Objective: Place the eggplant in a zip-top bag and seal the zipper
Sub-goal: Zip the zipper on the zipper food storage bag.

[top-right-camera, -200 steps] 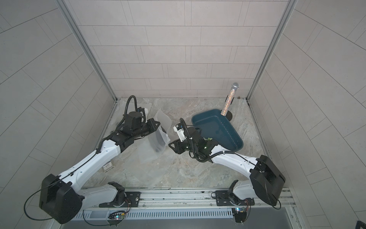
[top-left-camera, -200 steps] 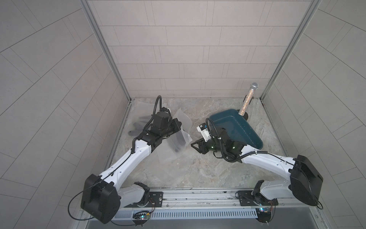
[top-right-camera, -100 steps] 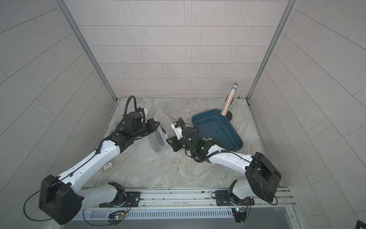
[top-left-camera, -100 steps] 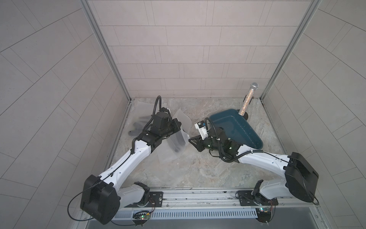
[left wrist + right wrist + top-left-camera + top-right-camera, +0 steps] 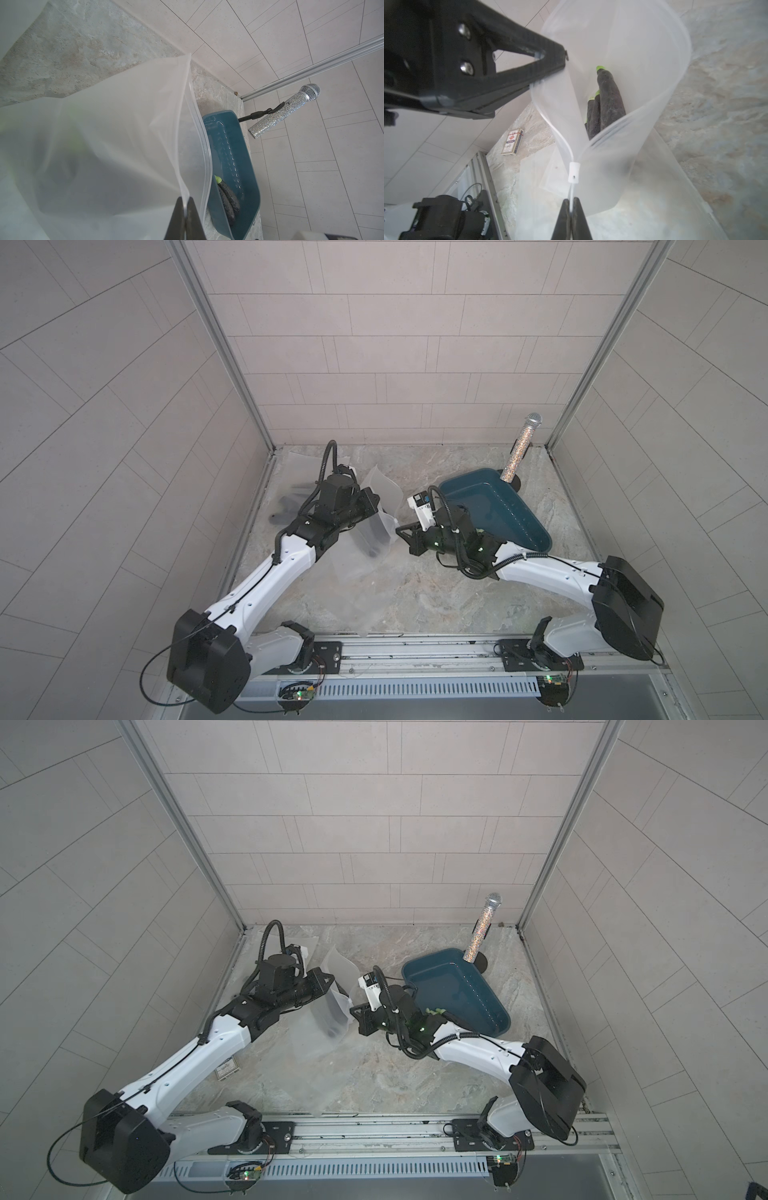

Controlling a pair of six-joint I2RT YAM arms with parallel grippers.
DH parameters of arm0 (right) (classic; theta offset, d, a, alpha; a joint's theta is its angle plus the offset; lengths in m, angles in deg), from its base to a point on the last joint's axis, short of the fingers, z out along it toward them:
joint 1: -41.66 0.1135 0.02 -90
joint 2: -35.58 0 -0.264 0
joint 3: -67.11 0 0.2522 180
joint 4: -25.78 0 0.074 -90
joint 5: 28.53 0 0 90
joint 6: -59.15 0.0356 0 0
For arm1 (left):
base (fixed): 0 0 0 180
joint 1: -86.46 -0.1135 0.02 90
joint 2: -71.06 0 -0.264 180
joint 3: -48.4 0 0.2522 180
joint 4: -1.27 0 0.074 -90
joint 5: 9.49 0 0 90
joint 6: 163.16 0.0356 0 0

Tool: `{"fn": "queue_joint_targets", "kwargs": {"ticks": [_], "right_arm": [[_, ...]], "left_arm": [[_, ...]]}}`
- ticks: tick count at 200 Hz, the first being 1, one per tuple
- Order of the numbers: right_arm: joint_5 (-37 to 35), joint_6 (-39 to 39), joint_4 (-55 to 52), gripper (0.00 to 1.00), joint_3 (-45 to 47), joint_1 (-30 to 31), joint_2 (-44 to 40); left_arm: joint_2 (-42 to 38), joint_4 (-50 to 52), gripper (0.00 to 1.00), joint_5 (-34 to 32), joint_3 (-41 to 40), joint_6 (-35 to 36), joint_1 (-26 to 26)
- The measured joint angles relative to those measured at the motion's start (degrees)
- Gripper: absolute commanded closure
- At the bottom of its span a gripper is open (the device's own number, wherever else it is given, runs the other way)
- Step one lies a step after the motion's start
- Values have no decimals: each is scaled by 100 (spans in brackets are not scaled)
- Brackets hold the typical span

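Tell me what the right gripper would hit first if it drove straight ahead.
Most likely the white zipper slider, right ahead of the right gripper, which is shut on the edge of the zip-top bag. Beyond it: the open mouth and eggplants.

bag (image 5: 643,52): frosted plastic | tub (image 5: 250,193): glossy plastic | microphone (image 5: 278,114): glittery
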Motion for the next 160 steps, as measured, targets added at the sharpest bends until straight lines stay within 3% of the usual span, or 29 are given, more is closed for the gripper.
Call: {"fn": "queue_joint_targets", "kwargs": {"ticks": [41,93,124,160], "right_arm": [[-280,-289,-699,100,-260,-46,-138],[-761,-1401,-2559,100,-1609,-234,-595],[-1104,-1923,-3250,100,-2033,-269,-647],[-1344,-2286,-3574,100,-2105,-306,-658]], "left_arm": [[-129,83,95,-24,-50,50,-4],[-387,136,92,37,-50,361,59],[-588,166,73,79,17,651,39],[-951,295,70,68,48,1182,31]]}}
